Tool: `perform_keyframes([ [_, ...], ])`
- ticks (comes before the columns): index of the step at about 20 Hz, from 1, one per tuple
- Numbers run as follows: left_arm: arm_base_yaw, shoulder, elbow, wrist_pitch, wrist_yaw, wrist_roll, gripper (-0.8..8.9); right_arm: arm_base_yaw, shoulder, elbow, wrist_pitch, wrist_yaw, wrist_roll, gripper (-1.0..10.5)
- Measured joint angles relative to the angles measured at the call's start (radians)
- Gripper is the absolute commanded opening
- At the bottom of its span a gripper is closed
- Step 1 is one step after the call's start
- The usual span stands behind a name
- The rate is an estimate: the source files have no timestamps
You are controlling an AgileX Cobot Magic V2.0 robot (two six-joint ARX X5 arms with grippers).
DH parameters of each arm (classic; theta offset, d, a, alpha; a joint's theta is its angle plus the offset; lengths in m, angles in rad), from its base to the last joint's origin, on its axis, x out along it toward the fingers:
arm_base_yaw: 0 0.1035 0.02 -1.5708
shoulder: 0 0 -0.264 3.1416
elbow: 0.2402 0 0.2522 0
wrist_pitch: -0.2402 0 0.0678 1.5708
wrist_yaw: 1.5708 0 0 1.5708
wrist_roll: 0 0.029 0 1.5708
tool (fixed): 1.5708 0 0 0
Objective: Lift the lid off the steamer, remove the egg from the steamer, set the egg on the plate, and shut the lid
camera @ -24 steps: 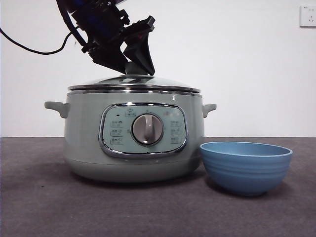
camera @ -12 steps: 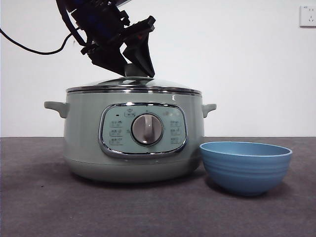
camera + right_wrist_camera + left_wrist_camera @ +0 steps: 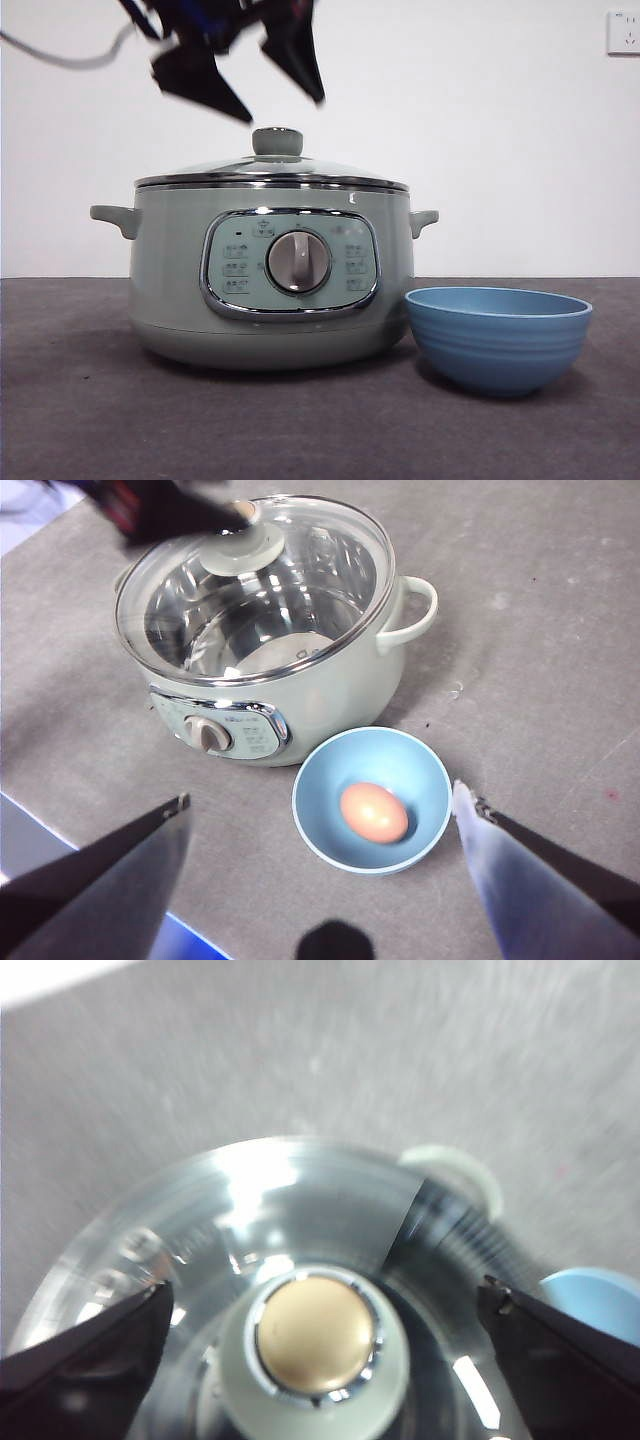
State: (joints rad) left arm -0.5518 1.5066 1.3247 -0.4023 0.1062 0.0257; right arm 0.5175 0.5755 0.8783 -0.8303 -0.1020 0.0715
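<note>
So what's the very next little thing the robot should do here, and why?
Probably just lift the left pincer up and away. The lid sits closed on the steamer, the egg lies in the plate, and the open jaws hang clear above the knob, so every step looks done.

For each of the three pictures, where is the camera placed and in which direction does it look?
Front view: low, at table height, looking level at the steamer and plate; the left gripper hangs above the lid, open.
Left wrist view: straight down on the lid's knob; own jaws at both sides.
Right wrist view: high, angled down on steamer, plate and egg; right gripper open.
All three views share the lid.
</note>
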Motion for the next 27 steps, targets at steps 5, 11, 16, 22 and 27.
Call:
perform_keyframes([
  [5, 0.000, -0.165, 0.097, -0.240, 0.030, 0.000, 5.34, 0.000, 0.000, 0.000, 0.000, -0.003, 0.000, 4.4],
  [11, -0.001, -0.397, 0.185, -0.602, 0.134, -0.019, 4.41, 0.000, 0.019, 0.000, -0.064, -0.104, -0.012, 4.4],
  [16, -0.001, -0.494, 0.186, -0.781, 0.134, -0.020, 0.08, 0.000, 0.062, 0.000, -0.124, -0.288, -0.013, 1.4],
  [22, -0.001, -0.500, 0.186, -0.824, 0.134, -0.019, -0.09, 0.000, 0.069, 0.000, -0.127, -0.316, -0.013, -0.1],
  [27, -0.001, -0.501, 0.186, -0.824, 0.133, -0.020, -0.03, 0.000, 0.070, 0.000, -0.128, -0.314, -0.015, 0.0],
])
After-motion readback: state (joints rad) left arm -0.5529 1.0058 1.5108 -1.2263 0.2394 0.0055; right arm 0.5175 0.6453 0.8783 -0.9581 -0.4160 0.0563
